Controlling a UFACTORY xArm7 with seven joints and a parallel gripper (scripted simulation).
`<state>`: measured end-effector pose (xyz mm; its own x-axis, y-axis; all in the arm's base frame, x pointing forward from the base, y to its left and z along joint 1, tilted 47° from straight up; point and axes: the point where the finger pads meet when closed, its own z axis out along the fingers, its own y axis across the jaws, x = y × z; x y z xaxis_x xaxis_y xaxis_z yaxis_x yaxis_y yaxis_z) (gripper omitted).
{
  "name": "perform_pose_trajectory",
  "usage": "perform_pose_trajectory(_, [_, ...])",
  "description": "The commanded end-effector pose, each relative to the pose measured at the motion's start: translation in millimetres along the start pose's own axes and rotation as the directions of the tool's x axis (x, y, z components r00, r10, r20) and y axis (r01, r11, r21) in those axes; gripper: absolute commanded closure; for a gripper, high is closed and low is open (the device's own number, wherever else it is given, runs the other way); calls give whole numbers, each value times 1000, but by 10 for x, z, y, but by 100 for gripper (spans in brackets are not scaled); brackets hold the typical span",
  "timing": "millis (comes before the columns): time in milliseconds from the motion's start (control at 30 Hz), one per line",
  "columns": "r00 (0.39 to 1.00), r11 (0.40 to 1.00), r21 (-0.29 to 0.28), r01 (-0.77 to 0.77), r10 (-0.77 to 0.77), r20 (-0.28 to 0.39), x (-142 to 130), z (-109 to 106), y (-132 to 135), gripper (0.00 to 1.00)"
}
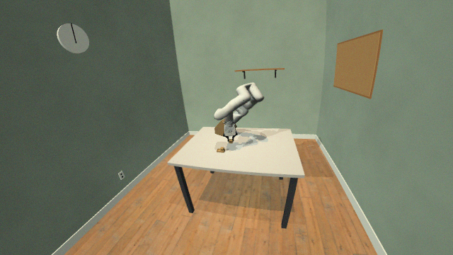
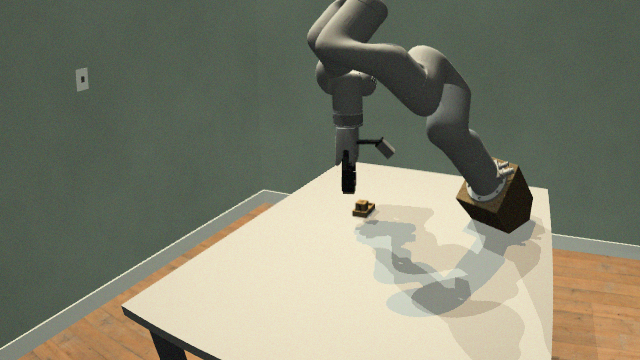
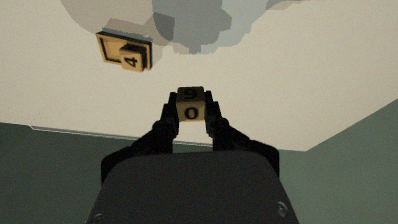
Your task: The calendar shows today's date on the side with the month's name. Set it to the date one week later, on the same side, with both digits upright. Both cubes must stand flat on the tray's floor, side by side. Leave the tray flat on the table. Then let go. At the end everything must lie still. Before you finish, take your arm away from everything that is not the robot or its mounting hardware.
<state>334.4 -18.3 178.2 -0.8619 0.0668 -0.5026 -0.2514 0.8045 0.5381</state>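
The arm stands on a brown block at the far right part of the table and arches over it. Its gripper points straight down, above the table and apart from it. Near the gripper, lower down, a small tray lies on the table with a cube in it. A camera sticks out from the wrist. Shadows spread over the table, and an outlet shows on the green wall.
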Motion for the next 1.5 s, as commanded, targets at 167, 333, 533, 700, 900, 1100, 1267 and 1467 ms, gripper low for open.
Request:
perform_pose_trajectory(167, [995,995,2,102,-102,3,-7,-12,-7,73])
perform_pose_trajectory(333, [958,958,3,286,-286,2,-6,-12,-5,73])
perform_pose_trajectory(533, [886,886,3,464,-464,2,-5,-13,-3,73])
perform_pose_trajectory(700, [815,815,3,580,-580,1,-5,-14,-1,73])
perform_pose_trajectory(900, [706,706,3,708,-708,1,-4,-14,0,73])
perform_pose_trajectory(1100, [551,551,3,835,-835,0,-4,-15,2,73])
perform_pose_trajectory(1267, [434,434,3,901,-901,-1,-3,-15,4,73])
perform_pose_trajectory(1467, [261,261,3,965,-965,-1,-2,-16,6,73])
